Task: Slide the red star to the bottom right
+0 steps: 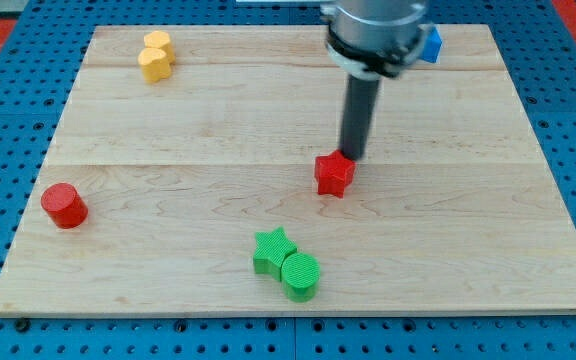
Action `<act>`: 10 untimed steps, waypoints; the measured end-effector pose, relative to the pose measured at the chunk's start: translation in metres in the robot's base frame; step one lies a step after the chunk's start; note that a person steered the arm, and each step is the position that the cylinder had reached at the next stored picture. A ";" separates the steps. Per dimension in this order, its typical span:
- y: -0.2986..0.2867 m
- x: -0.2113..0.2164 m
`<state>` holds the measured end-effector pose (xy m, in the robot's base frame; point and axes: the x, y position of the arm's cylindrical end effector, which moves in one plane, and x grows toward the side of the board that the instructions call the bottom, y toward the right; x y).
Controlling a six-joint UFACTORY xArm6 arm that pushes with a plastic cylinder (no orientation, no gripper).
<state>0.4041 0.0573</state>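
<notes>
The red star (334, 175) lies near the middle of the wooden board (168, 200), a little right of centre. My tip (353, 157) is at the star's upper right edge, touching or nearly touching it. The rod rises from there to the arm's grey body at the view's top.
A red cylinder (64, 205) sits at the left. A green star (272, 250) and a green cylinder (301, 275) touch each other at the bottom centre. A yellow block (155, 55) is at the top left. A blue block (432, 44) shows partly behind the arm at the top right.
</notes>
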 end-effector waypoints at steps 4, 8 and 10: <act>0.053 0.078; 0.033 0.113; 0.112 0.135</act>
